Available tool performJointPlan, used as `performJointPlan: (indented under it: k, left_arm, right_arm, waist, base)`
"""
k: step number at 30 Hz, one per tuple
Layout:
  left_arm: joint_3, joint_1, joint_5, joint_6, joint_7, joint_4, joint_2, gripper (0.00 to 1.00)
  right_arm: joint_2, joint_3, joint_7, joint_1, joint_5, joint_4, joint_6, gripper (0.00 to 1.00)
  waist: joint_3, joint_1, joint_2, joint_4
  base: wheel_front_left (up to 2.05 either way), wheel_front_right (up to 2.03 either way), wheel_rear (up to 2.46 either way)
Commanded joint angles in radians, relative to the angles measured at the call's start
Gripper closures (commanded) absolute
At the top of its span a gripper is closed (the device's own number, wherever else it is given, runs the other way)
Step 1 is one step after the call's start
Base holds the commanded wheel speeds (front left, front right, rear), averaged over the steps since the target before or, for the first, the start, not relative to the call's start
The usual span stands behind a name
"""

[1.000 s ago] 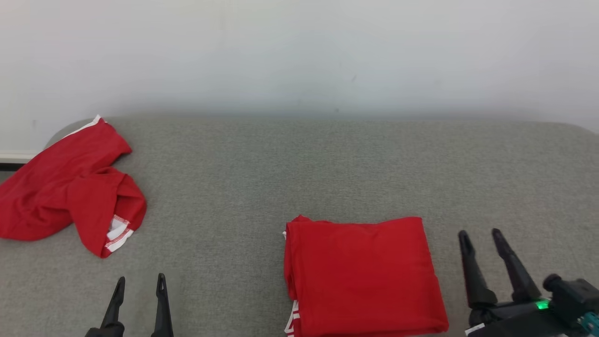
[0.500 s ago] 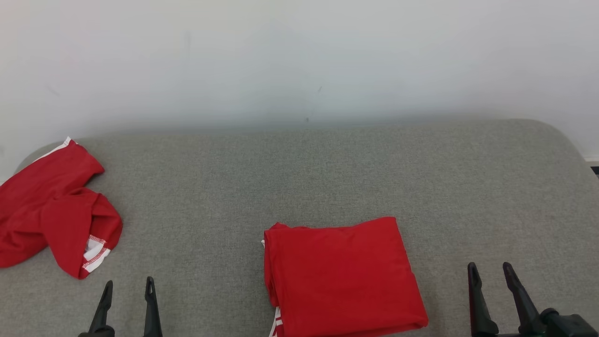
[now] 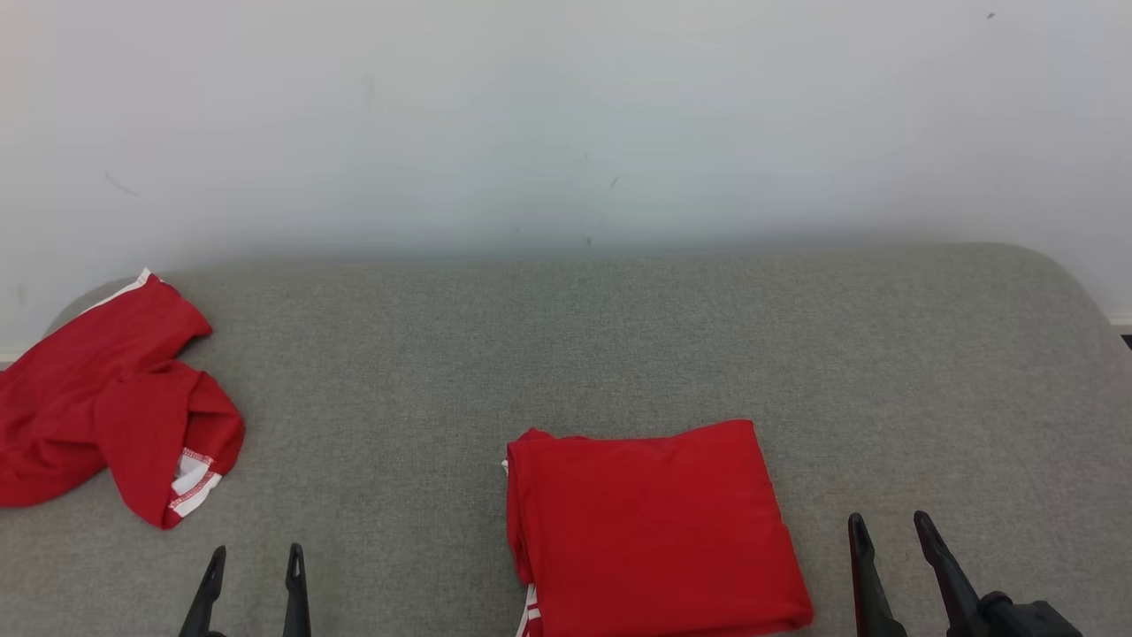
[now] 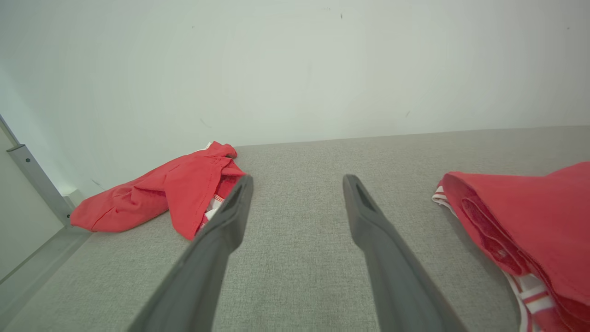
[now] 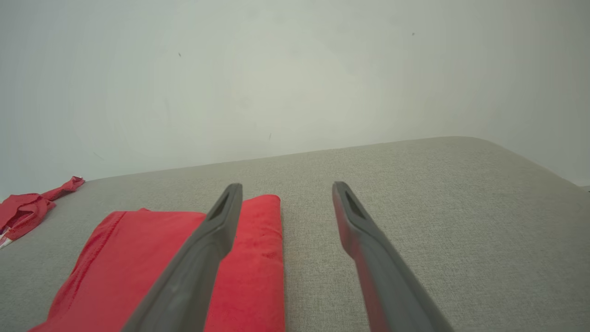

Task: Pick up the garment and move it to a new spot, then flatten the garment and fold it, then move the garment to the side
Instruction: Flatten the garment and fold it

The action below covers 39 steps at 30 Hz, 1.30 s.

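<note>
The folded garment [image 3: 650,526] lies as a neat red rectangle at 6 o'clock on the grey cloth-topped desk [image 3: 619,336], near its front edge. A crumpled garment [image 3: 97,416] of the same red sits well apart at 9 o'clock, by the rounded corner. The left jaws stand apart at 7 o'clock. The right jaws stand apart at 5 o'clock, near the folded piece's right edge. Both are empty and touch no cloth.

The fabric looks thin, soft and light, so it would probably sag and fall open if lifted by a single layer. The safest hold on the folded piece is likely through all layers at both side edges, one arm to each, low against the desk. On the crumpled one, the white-trimmed hem [image 3: 190,482] at its 5 o'clock end offers a thicker edge to pinch. The grey cover looks grippy, so dragging may rumple the folds.
</note>
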Motion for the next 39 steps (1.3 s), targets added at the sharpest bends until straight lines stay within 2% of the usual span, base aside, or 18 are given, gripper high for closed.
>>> performJointPlan:
  k: [1,16,25,39]
  left_arm:
    - [-0.002,0.017,0.007,0.002,-0.004,-0.005,0.002,0.0]
    - [0.012,0.046,-0.015,0.025,-0.004,-0.032,0.019,0.0]
    - [0.021,0.068,-0.036,0.011,-0.004,-0.07,0.033,0.0]
    - [0.023,0.078,-0.047,0.019,-0.004,-0.079,0.033,0.0]
  right_arm:
    - [0.004,0.001,-0.006,-0.005,-0.007,0.001,-0.002,0.0]
    - [0.009,-0.001,-0.006,-0.006,-0.022,0.0,-0.002,0.0]
    - [0.017,-0.005,-0.006,-0.003,-0.026,-0.001,-0.002,0.0]
    - [0.02,-0.004,-0.006,-0.002,-0.035,0.009,-0.002,0.0]
  waist:
    - [-0.002,0.0,0.0,0.002]
    - [-0.005,0.0,0.0,0.011]
    - [-0.003,0.0,0.0,0.014]
    - [0.002,0.0,0.0,0.018]
  base:
    - [0.0,0.0,0.0]
    - [0.0,0.0,0.0]
    - [0.0,0.0,0.0]
    - [0.0,0.0,0.0]
